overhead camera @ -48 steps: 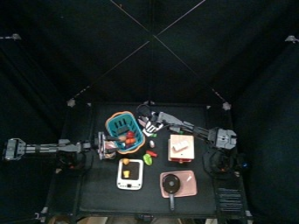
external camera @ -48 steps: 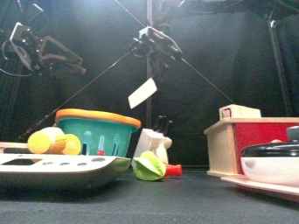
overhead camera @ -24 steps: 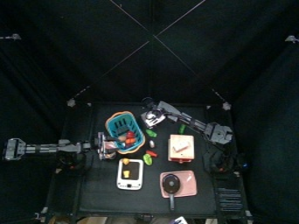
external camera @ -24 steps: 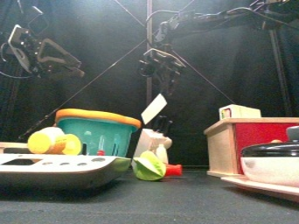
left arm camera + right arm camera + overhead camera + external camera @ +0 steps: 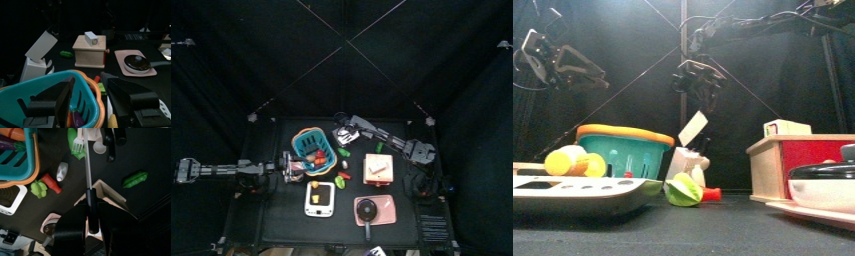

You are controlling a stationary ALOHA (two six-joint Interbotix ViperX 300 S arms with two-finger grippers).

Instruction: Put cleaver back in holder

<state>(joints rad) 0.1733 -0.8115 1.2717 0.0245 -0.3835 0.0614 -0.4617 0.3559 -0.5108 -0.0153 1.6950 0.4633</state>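
Note:
The cleaver (image 5: 692, 127) has a white blade and hangs tilted, handle up, with my right gripper (image 5: 696, 95) shut on the handle. It hangs just above the holder (image 5: 683, 163), a white block with black-handled utensils standing in it; blade and block do not touch. The left wrist view shows the cleaver (image 5: 41, 44) slanting over the holder (image 5: 32, 69). From above, the right gripper (image 5: 341, 133) is to the right of the blue basket (image 5: 311, 145). The right wrist view shows the cleaver (image 5: 87, 173) edge-on. My left gripper (image 5: 97, 97) is open, held high at the table's left over the basket (image 5: 47, 95).
A tan wooden box (image 5: 378, 168) with red marks stands right of the holder, large in the front view (image 5: 800, 165). A pink board with a black pan (image 5: 374, 210) lies at the front right. A white-and-yellow flat toy (image 5: 319, 198) lies at the front. Green toy vegetables (image 5: 683, 190) lie by the holder.
My right gripper has carried the cleaver down and a little to the right, closer to the white holder. The left arm has not moved.

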